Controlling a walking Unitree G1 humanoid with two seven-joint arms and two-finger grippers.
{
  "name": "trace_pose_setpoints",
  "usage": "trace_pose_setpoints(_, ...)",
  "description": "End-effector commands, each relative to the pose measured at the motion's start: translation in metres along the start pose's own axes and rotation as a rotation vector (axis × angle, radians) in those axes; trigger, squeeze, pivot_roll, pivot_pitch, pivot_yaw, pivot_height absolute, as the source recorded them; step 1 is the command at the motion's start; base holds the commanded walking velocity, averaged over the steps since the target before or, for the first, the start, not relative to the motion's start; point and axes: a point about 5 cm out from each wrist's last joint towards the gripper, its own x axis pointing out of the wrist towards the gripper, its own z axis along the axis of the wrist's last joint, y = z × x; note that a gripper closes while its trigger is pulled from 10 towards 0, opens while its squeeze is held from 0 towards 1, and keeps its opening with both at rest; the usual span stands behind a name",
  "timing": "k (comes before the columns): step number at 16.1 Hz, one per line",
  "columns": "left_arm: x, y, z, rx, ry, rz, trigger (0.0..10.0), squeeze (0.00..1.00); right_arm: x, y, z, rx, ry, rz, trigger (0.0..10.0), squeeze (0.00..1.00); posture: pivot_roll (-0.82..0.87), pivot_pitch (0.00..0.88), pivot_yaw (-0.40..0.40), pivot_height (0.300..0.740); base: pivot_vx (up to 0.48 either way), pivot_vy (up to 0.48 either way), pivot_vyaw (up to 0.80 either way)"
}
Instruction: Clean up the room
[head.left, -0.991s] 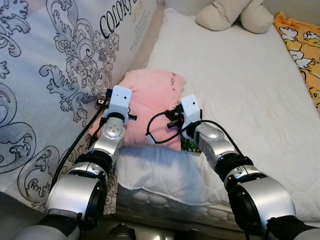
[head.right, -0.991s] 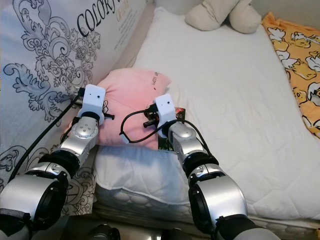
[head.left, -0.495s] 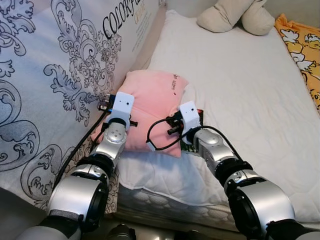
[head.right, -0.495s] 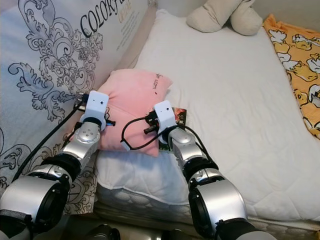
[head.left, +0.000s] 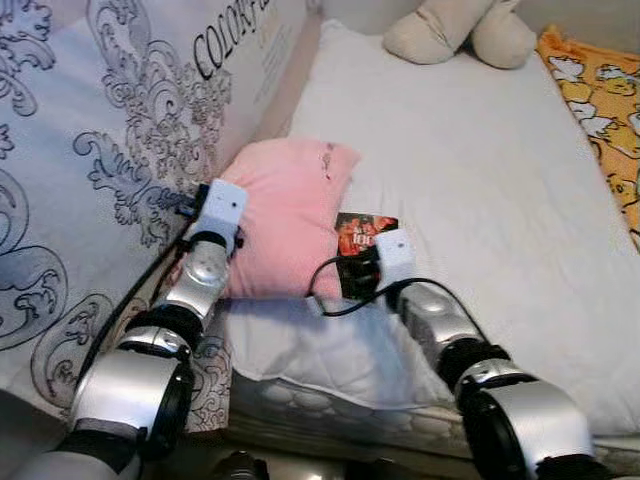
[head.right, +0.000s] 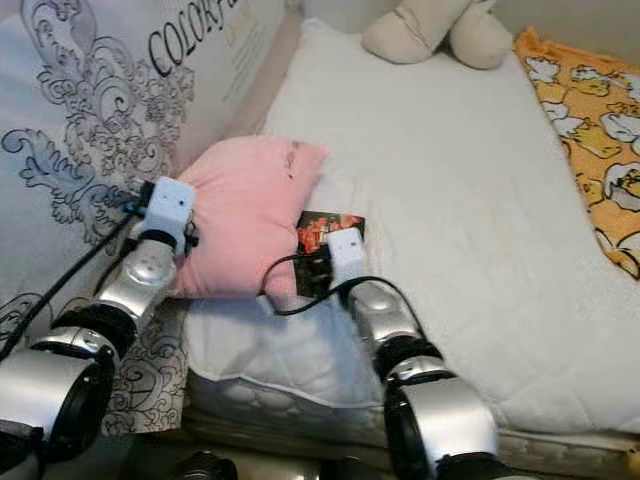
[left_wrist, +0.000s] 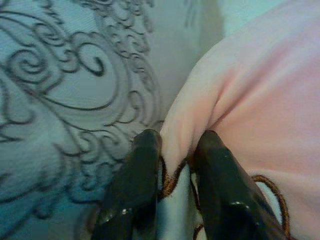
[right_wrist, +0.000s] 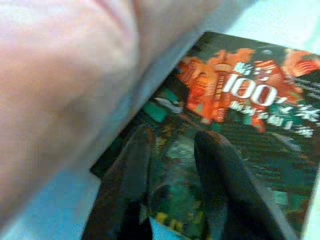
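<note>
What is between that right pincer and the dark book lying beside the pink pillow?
Nothing visible. The right pincer sits directly over the dark glossy book with orange artwork, its black fingers against the cover. The soft pink pillow lies alongside and overlaps only the book's edge, and the left pincer pinches the pillow's corner.

I count one pink pillow (head.left: 285, 215), one dark book (head.left: 362, 233), one plush toy (head.left: 460, 28), one yellow blanket (head.left: 600, 95).

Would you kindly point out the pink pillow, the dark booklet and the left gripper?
pink pillow (head.left: 285, 215), left eye view, middle of its top face.
dark booklet (right_wrist: 240, 100), right wrist view, red printed cover.
left gripper (left_wrist: 172, 167), left wrist view, between the fingertips.
</note>
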Motion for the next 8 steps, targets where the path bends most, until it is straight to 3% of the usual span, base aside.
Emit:
trace_pose_setpoints(1, -0.002, 0.006, -0.005, 0.004, -0.004, 0.021, 10.0, 1.0, -0.004, -0.005, -0.007, 0.023, 0.002, -0.016, 10.0, 1.0, -0.03, 0.022, -0.054, 0.74, 0.0, 0.0, 0.0)
trace_pose_setpoints(5, -0.003, -0.004, 0.004, 0.004, -0.081, -0.028, 10.0, 1.0, -0.008, -0.009, -0.008, -0.016, -0.052, -0.017, 10.0, 1.0, -0.04, 0.018, -0.054, 0.74, 0.0, 0.0, 0.0)
trace_pose_setpoints(8, -0.009, -0.019, 0.014, -0.057, -0.164, -0.133, 10.0, 1.0, -0.018, -0.021, 0.005, -0.065, -0.204, -0.085, 10.0, 1.0, -0.05, 0.014, -0.049, 0.74, 0.0, 0.0, 0.0)
